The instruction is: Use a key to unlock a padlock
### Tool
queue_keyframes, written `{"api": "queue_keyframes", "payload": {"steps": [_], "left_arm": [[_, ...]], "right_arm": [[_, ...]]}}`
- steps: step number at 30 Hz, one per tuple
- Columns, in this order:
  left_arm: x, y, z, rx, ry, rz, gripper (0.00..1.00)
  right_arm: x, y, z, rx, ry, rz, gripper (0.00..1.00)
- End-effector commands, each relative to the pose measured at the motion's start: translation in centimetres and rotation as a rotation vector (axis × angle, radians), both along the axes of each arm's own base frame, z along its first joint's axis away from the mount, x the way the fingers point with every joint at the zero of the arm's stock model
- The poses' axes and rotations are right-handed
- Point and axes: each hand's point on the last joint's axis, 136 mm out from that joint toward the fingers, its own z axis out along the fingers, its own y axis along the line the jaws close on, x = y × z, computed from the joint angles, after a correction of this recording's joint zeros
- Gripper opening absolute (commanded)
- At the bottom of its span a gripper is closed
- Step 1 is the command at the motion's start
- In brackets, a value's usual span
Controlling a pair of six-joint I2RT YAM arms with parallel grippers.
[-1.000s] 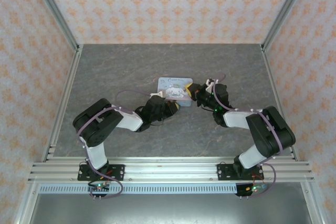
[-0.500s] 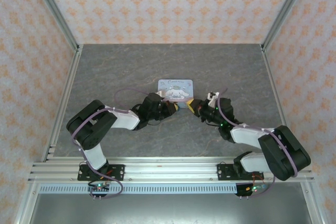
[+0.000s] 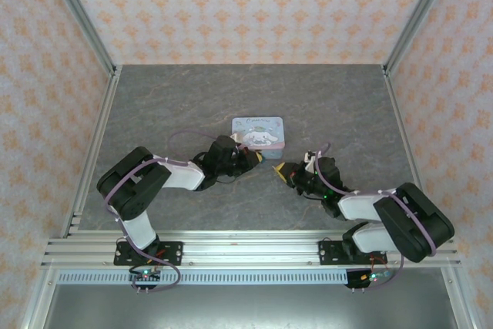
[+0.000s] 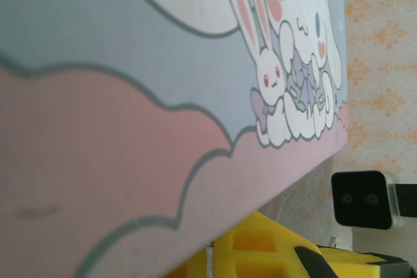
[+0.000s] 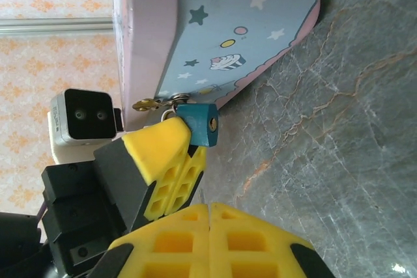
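Nearest the bases, right gripper with yellow fingers pressed flat together, a thin metal key sticking out from between them, clear of the tin box and facing its near edge. Just beyond, left gripper likewise closed, tips against the blue padlock, itself hanging from the latch on the box's near edge; actual grip on it uncertain. Compared with a second ago, right gripper drawn back from the box's right side toward the bases, left gripper hardly shifted. Right arm folded low over the table, elbow out right; left arm with elbow out left, forearm reaching to the box's near corner.
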Motion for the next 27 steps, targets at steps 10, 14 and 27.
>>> {"api": "queue_keyframes", "payload": {"steps": [10,14,27], "left_arm": [[1.5,-1.6,5.2,-0.179,-0.071,-0.021,0.0],[1.6,-1.9,5.7,-0.214,-0.069,-0.034,0.0],[1.4,-2.1,5.7,-0.223,-0.069,-0.074,0.0]], "right_arm": [[1.7,0.0,0.8,0.015,-0.07,-0.058,0.0],[2.1,0.3,0.9,0.03,-0.075,-0.06,0.0],[2.9,1.2,1.5,0.044,-0.089,-0.032,0.0]]}}
